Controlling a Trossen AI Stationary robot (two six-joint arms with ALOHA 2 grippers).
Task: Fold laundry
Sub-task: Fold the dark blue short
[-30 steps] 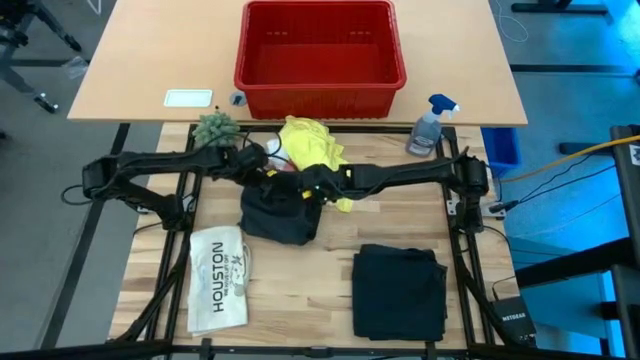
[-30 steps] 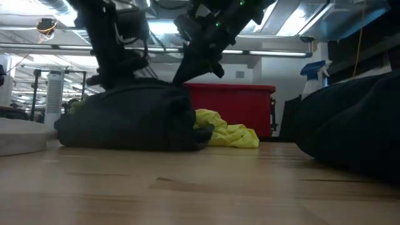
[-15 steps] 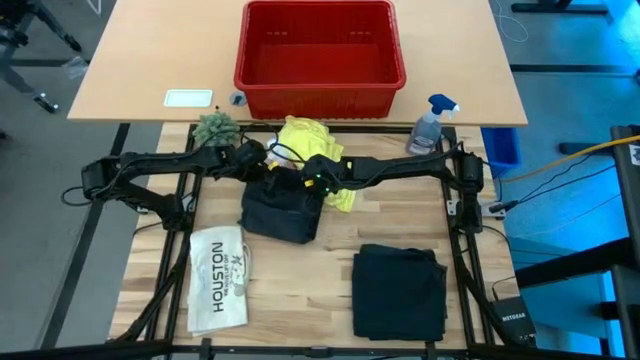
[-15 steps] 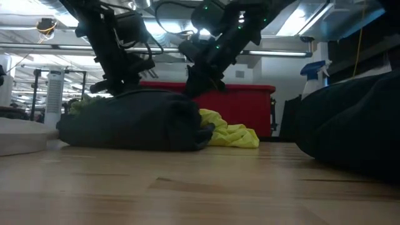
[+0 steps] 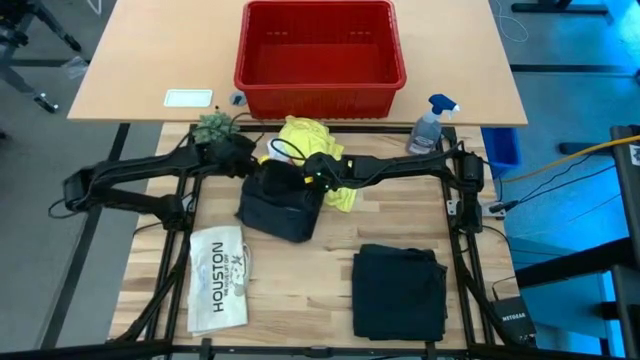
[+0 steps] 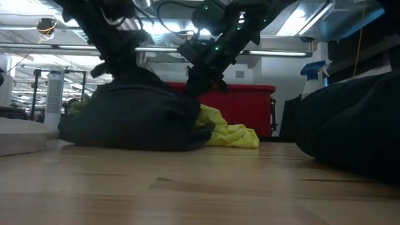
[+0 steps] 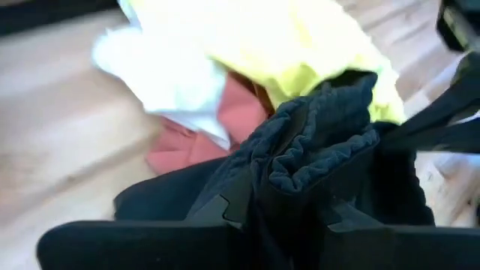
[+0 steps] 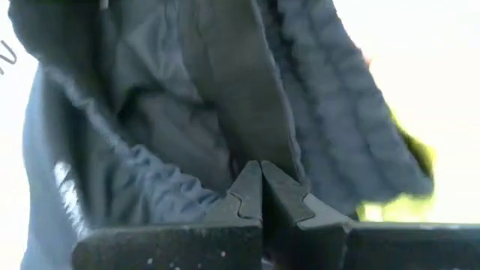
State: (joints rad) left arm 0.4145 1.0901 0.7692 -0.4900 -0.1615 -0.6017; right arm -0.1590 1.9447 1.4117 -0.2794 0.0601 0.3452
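Note:
The dark trousers [image 5: 280,203] lie in a bunched heap at the table's middle, their underside on the wood. Behind them lies the yellow T-shirt [image 5: 308,140], with a pink cloth [image 7: 196,139] and a white cloth [image 7: 161,67] beside it. My left gripper [image 5: 243,160] is at the heap's far left part, shut on dark cloth. My right gripper [image 5: 312,174] is at the heap's far right part, fingers together [image 8: 261,184] in the trousers' folds. In the low view the heap [image 6: 134,119] peaks under the left gripper. My left gripper pinches a gathered, ribbed edge of the trousers [image 7: 315,161] between its two fingers, several layers bunched. The fingers slant down from the table's left. That part is drawn up; the remainder stays on the table. My right gripper has a fold of the trousers [image 8: 259,146] running into its shut fingertips. The fingers slant down from the table's right. The cloth there hangs slack onto the heap.
A red basket [image 5: 320,45] stands at the far side, a spray bottle [image 5: 430,125] at the far right, a green fluffy thing [image 5: 214,127] at the far left. A flat white item printed HOUSTON [image 5: 218,275] lies near left, a folded black garment [image 5: 400,290] near right.
My left gripper has risen, pulling the trousers' far left part up into a peak while the bulk stays on the table. My right gripper has sunk onto the heap's top right.

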